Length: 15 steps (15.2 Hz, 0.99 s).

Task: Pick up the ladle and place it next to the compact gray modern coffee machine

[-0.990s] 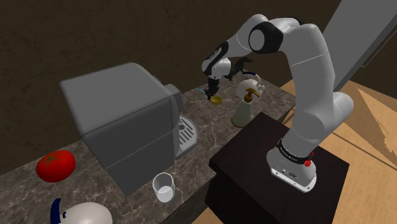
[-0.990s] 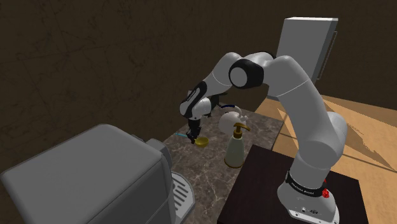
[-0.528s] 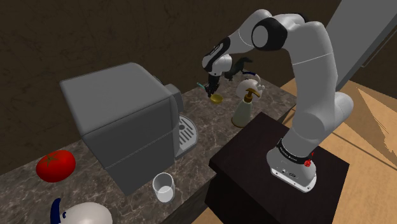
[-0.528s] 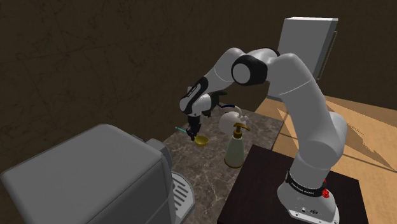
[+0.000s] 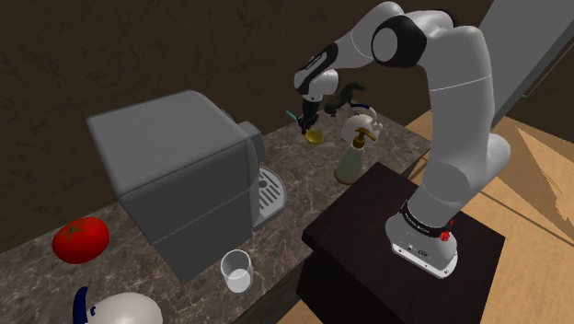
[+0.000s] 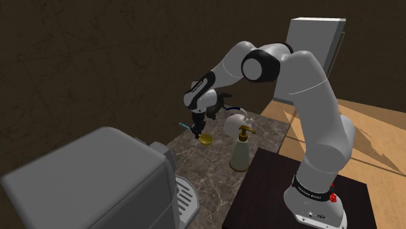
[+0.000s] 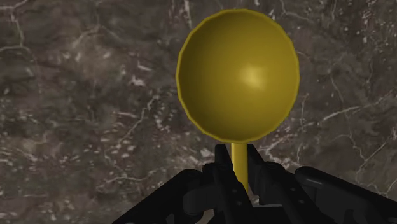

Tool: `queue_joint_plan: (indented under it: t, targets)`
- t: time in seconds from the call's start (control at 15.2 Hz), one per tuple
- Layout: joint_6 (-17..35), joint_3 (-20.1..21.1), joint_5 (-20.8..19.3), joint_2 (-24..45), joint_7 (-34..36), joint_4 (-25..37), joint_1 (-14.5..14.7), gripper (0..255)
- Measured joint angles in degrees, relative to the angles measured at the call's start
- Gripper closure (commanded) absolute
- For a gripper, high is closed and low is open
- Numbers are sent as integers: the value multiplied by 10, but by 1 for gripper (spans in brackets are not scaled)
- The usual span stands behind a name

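Wrist view: jaws clasp glossy, round-bowled yellow ladle above veined counter.

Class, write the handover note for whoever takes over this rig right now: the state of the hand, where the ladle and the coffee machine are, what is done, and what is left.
Hand: shut on the ladle, clasping its thin stem, with the yellow bowl hanging below.
Ladle: held over the marble counter near the pump bottle, well apart from the grey coffee machine.
Done: the grasp. The ladle looks lifted clear of the counter.
Left: carry it over to the coffee machine, set it on the counter beside it, and release.
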Motion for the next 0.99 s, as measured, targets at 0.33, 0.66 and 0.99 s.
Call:
queue_joint_plan:
  t: [0.33, 0.66, 0.99]
  targets:
    - [-24, -5, -7, -30, 8, -5, 4, 255]
    - [-50, -9, -14, -55, 16, -4, 7, 255]
    - [-78, -14, -22, -83, 21, -3, 7, 255]
